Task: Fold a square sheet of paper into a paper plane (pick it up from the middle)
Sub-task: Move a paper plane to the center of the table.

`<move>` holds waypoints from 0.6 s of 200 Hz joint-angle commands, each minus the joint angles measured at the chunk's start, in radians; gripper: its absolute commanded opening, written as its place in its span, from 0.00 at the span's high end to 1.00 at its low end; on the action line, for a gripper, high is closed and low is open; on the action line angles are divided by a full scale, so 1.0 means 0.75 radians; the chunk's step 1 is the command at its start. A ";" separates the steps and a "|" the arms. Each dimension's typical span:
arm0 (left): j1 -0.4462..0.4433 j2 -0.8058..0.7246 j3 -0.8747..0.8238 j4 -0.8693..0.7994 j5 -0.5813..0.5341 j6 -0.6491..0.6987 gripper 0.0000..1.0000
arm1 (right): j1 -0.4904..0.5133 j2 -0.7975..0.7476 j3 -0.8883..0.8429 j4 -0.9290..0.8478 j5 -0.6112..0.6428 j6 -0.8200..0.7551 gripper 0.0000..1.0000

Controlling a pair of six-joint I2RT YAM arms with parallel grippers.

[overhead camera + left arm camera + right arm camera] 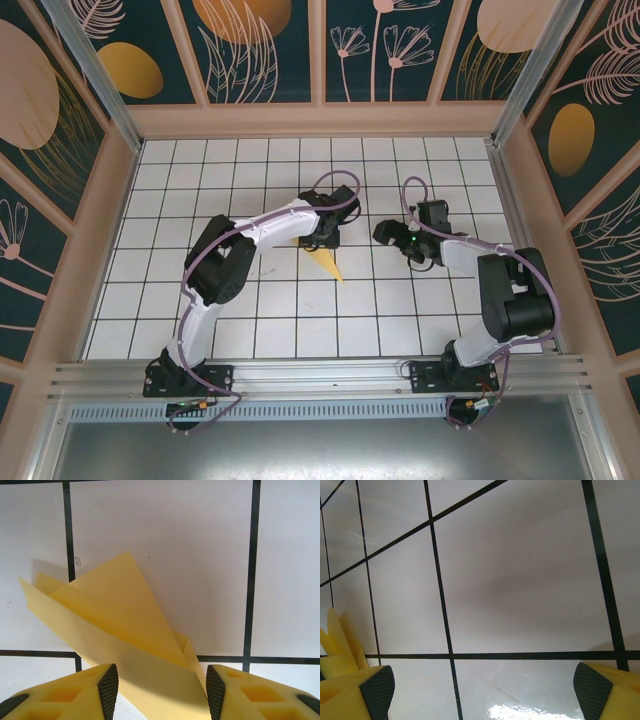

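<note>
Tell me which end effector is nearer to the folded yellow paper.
Left. The left end effector hangs directly over the folded yellow paper, a finger on each side. The right end effector is apart, to its right, over white tiles.

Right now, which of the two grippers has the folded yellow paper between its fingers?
The left gripper: the folded yellow paper sits between its fingers; the right gripper stands wide open over white tiles.

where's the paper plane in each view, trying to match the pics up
top external: plane just left of centre, under the left gripper, tip toward lower right.
left wrist: lower centre, between the gripper's fingers.
right wrist: probably the pale-yellow points at the left edge.
shared landmark: black grid lines on the white table.
</note>
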 commanded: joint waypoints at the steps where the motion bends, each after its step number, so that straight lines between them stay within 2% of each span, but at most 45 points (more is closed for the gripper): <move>1: -0.009 -0.038 -0.010 -0.031 -0.027 -0.009 0.48 | -0.004 0.035 -0.002 0.012 -0.030 0.016 0.05; 120: -0.009 -0.170 -0.169 0.024 -0.021 -0.097 0.56 | -0.005 0.046 0.001 0.011 -0.041 0.021 0.06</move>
